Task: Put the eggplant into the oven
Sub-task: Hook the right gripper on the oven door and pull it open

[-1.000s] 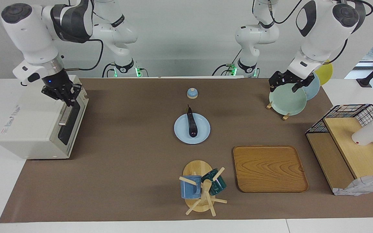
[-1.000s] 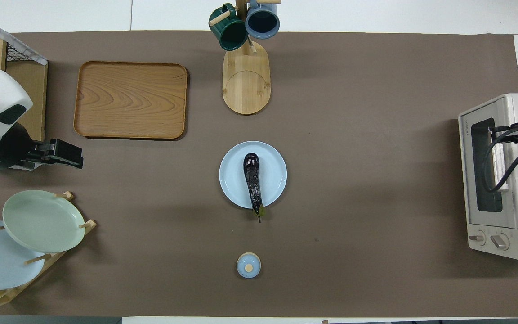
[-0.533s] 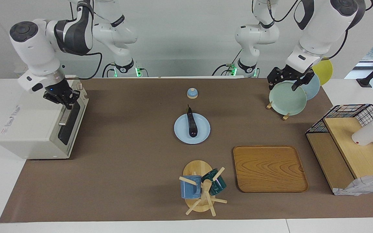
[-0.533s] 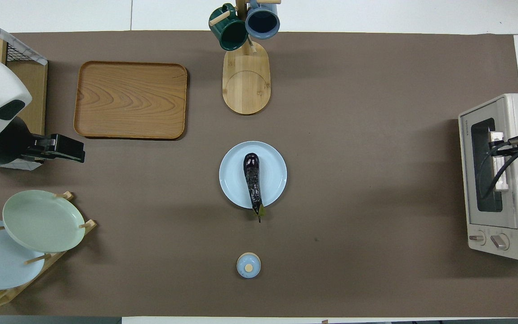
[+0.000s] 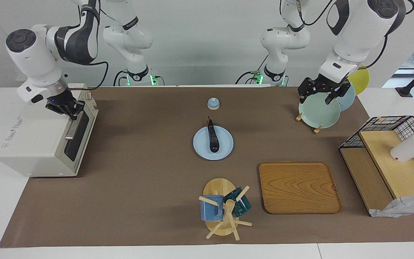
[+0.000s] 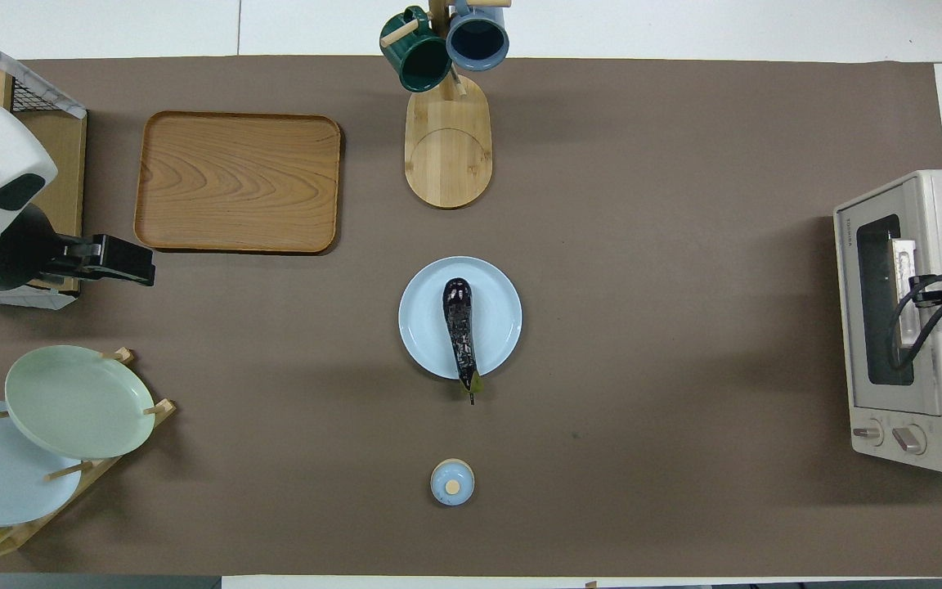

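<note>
The eggplant [image 5: 213,138] [image 6: 459,331], dark and glossy, lies on a blue plate [image 5: 225,150] [image 6: 497,286] at mid-table, its stem end pointing toward the robots. The cream oven [image 5: 34,144] [image 6: 941,245] stands at the right arm's end of the table with its dark glass door [image 5: 77,138] closed. My right gripper [image 5: 72,113] is shut and hovers at the oven's top front edge, just by the middle of the bar handle [image 5: 71,129]; contact is unclear. My left gripper [image 5: 314,96] [image 6: 144,274] is open beside the plate rack, holding nothing.
A rack of plates [image 5: 318,111] stands at the left arm's end, with a wire shelf [image 5: 390,162] and white cup [image 5: 408,148] beside it. A wooden tray [image 5: 298,187] and a mug tree [image 5: 223,210] lie farther out. A small blue lid [image 5: 213,103] sits near the robots.
My right gripper has drawn back along the oven's front edge toward the robots, to the middle of the handle. The left gripper shifted slightly beside the plate rack. The eggplant has not moved.
</note>
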Motion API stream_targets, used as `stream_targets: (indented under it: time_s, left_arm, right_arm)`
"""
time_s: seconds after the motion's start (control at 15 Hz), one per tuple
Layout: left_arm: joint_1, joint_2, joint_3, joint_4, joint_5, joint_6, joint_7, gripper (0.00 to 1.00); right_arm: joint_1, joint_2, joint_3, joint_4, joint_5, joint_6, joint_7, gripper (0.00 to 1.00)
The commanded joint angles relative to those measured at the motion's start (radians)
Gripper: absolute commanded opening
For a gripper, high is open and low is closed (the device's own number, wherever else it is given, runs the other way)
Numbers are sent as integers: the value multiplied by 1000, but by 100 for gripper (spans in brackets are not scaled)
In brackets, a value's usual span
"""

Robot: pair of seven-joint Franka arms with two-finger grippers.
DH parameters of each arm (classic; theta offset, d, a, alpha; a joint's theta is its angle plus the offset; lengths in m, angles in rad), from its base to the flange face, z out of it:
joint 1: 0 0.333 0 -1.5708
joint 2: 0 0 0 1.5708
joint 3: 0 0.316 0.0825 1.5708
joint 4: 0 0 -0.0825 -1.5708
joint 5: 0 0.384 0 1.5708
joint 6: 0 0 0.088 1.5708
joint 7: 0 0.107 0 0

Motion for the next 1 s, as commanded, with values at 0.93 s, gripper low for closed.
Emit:
stream_targets:
  time_s: [0.93]
  left_arm:
    - [-14,6,9,5,44,1,-8,100]
  right_arm:
    - [-25,-17,7,-88,-11,80,9,0]
